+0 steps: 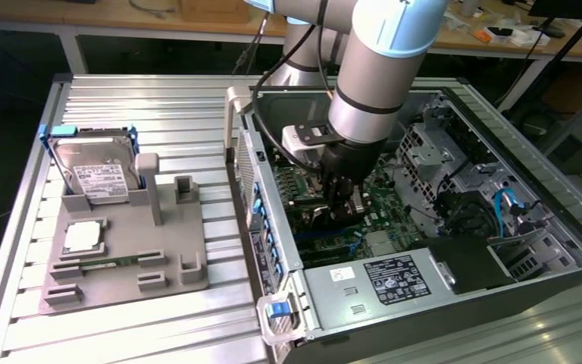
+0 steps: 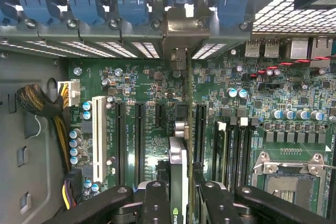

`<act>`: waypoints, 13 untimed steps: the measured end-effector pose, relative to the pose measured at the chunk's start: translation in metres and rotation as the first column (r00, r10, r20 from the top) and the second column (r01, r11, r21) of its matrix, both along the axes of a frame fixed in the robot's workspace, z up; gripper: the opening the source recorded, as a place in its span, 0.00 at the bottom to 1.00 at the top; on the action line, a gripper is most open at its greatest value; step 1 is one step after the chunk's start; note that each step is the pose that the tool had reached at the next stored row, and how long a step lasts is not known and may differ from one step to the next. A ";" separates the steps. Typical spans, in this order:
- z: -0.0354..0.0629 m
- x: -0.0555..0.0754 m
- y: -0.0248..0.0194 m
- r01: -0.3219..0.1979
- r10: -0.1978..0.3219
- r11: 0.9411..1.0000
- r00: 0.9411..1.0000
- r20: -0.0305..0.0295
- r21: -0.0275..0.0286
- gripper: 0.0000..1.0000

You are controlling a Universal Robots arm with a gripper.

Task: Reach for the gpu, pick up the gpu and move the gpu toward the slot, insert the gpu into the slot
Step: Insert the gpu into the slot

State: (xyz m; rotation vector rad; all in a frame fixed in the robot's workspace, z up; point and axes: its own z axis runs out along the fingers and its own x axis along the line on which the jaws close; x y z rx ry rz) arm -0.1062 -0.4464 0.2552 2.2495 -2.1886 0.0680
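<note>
Listed on your bench (image 1: pixel 170 98): one grey fixture plate (image 1: pixel 119 282) at the exterior view's left. You had on it a labelled hard drive (image 1: pixel 97 171) propped upright, a processor (image 1: pixel 84 236) lying flat and a memory stick (image 1: pixel 109 262). Beside it stood one open computer case (image 1: pixel 574 265) with a labelled power supply (image 1: pixel 397 282), a white connector strip (image 2: pixel 97 137) and a braided cable bundle (image 2: pixel 39 103).

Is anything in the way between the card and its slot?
Nothing I can see. The claw holds the card edge-on just above the green board. The card itself hides the spot straight below it.
</note>
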 end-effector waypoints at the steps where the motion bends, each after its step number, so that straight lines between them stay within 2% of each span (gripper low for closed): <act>1: 0.0000 0.000 0.0000 0.000 0.000 1.000 1.000 0.000 0.000 0.27; 13: 0.0000 -0.004 -0.0002 0.000 0.000 1.000 1.000 0.000 0.000 0.27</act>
